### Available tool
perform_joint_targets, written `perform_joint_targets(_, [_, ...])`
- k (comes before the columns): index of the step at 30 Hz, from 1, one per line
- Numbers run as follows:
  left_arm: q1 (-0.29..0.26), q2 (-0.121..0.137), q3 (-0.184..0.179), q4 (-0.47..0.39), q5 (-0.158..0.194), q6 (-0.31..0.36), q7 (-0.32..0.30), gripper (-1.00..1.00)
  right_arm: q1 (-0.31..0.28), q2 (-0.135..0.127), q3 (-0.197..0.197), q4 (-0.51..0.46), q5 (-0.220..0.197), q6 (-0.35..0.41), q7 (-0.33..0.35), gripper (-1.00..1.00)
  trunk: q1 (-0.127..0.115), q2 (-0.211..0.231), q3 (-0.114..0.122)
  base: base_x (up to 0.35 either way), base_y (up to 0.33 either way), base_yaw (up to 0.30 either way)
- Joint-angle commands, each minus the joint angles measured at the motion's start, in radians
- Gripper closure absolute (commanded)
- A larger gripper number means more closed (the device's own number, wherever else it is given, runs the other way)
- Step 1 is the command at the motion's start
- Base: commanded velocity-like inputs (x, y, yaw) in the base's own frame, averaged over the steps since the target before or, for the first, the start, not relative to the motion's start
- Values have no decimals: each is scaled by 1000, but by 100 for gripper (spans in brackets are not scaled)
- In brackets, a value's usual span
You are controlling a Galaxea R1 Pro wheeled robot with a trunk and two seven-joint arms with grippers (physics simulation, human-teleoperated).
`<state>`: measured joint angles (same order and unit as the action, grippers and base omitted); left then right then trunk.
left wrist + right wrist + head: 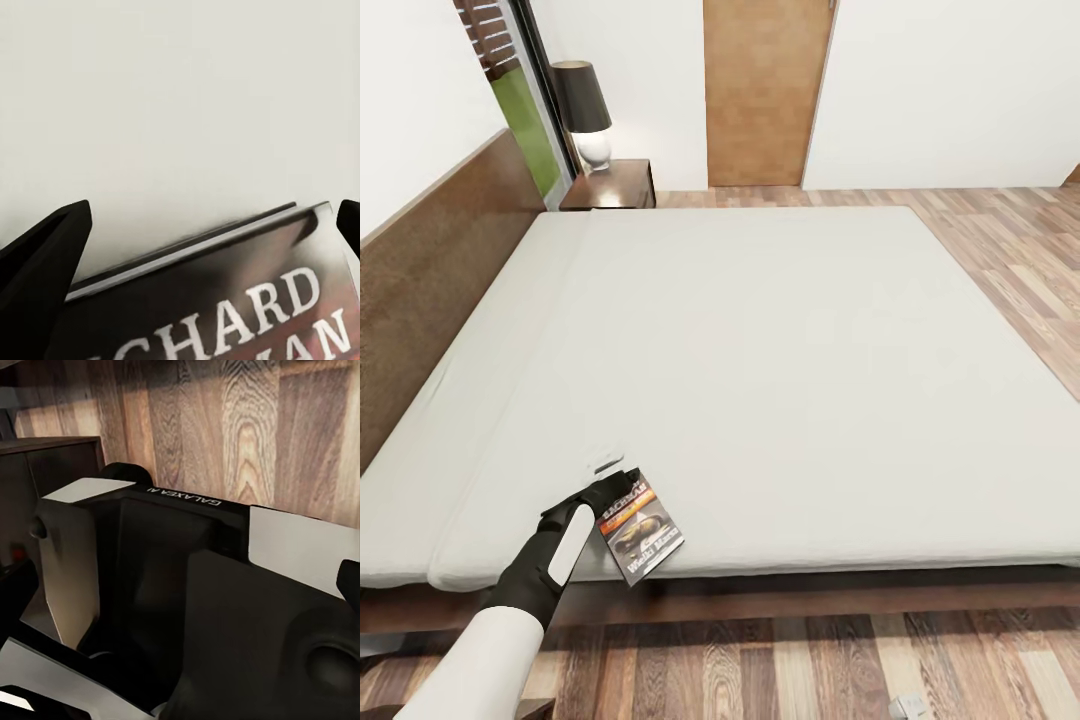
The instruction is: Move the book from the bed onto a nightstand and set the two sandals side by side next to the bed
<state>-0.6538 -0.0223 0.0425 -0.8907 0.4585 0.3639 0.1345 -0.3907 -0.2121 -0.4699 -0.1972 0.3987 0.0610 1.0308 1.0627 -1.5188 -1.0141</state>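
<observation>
The book (643,528) lies flat at the near edge of the bed (760,350), its lower corner jutting past the mattress, its long axis running diagonally away from the robot. The left gripper (612,478) sits at the book's far end, fingers (45,262) spread to either side of that edge, not yet pinching. The nightstand (610,185) stands well apart, beyond the bed's far corner.

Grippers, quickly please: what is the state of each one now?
Left gripper: open, fingers on either side of the book, not closed on it.
Right gripper: cannot be told.
</observation>
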Motion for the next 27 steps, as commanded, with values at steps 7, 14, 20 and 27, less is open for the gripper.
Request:
perform_joint_targets(7, [0,-1,2,4,16,9,8,-100,0,0,-9,-2,6,6,6,-100,0,0,-1,-1,0,0])
perform_joint_targets(14, [0,-1,2,3,16,9,8,-100,0,0,-10,-2,6,7,8,-100,0,0,-1,0,0,0])
perform_joint_targets(20, [0,-1,2,3,16,9,8,-100,0,0,-11,-2,6,8,7,-100,0,0,-1,0,0,0])
perform_joint_targets(27, [0,-1,2,3,16,9,8,-100,0,0,-12,-1,6,8,8,-100,-19,35,15,0,0,0])
